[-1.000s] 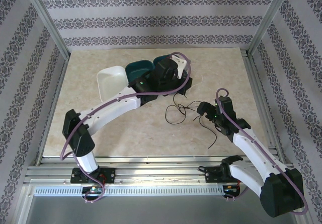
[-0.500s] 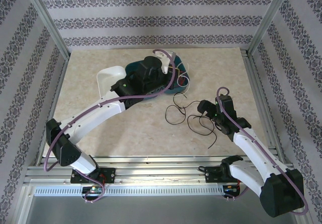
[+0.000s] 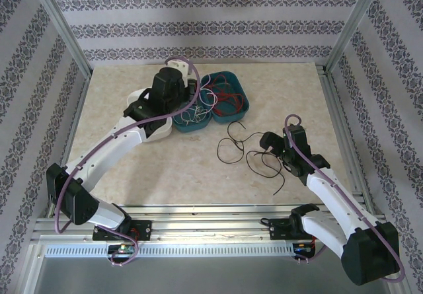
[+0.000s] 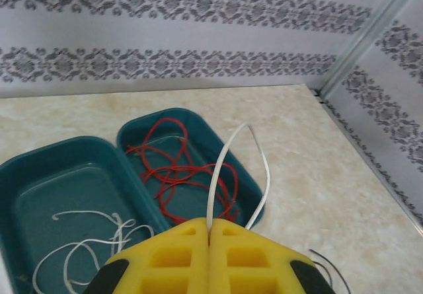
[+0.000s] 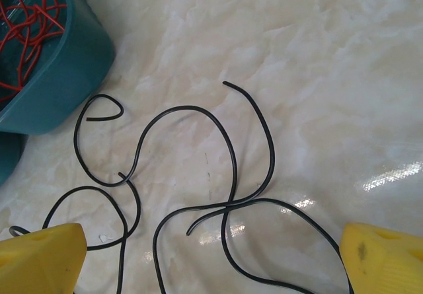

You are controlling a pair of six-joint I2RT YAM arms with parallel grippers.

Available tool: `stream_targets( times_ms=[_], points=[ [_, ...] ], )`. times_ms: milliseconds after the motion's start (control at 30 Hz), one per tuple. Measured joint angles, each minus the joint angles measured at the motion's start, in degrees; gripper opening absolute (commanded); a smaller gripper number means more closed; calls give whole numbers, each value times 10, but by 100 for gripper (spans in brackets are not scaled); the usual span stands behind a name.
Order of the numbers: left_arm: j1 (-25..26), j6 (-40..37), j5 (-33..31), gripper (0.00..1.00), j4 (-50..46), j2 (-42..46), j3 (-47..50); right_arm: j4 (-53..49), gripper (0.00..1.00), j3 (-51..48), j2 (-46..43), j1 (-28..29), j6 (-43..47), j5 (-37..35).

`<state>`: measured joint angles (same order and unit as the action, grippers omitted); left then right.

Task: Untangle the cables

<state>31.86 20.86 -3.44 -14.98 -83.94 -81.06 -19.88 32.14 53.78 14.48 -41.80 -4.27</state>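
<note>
The left end effector (image 4: 209, 233), pressed together, pinches a white cable (image 4: 216, 175) over two teal bins (image 4: 66, 188) holding red cables (image 4: 185, 175) and white cables (image 4: 99, 238), while the right end effector (image 5: 211, 261) hangs spread wide over black cables (image 5: 234, 162) lying loose on the tabletop (image 5: 330, 76).

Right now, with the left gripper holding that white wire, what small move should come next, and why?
Probably shift the left gripper over the bin of white cables and then open. It is shut on a white cable that arcs above the red cables in the neighbouring bin.
</note>
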Motion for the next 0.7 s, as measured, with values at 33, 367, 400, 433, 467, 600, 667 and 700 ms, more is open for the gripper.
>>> stream_targets(
  times_ms=[33, 367, 400, 433, 467, 600, 667, 700],
  points=[
    [-8, 2, 0, 0, 0, 0, 3, -1, 98, 0, 0, 0, 0, -1],
    [-70, 8, 28, 0, 0, -25, 3, -7, 98, 0, 1, 0, 0, -8],
    [-76, 9, 31, 0, -1, -34, 0, -7, 98, 0, 1, 0, 0, -8],
    [-84, 10, 35, 0, -1, -46, -4, -8, 98, 0, 1, 0, 0, -8],
    [-91, 12, 40, 0, -2, -57, -8, -9, 98, 0, 1, 0, 0, -8],
    [-112, 17, 52, 0, -9, -100, -16, -11, 98, 0, 1, 0, 0, -9],
    [-119, 19, 56, 0, -19, -122, -26, -11, 98, 0, 1, 0, 0, -9],
    [-123, 19, 59, 0, -26, -137, -35, -11, 98, 0, 1, 0, 0, -9]
  ],
)
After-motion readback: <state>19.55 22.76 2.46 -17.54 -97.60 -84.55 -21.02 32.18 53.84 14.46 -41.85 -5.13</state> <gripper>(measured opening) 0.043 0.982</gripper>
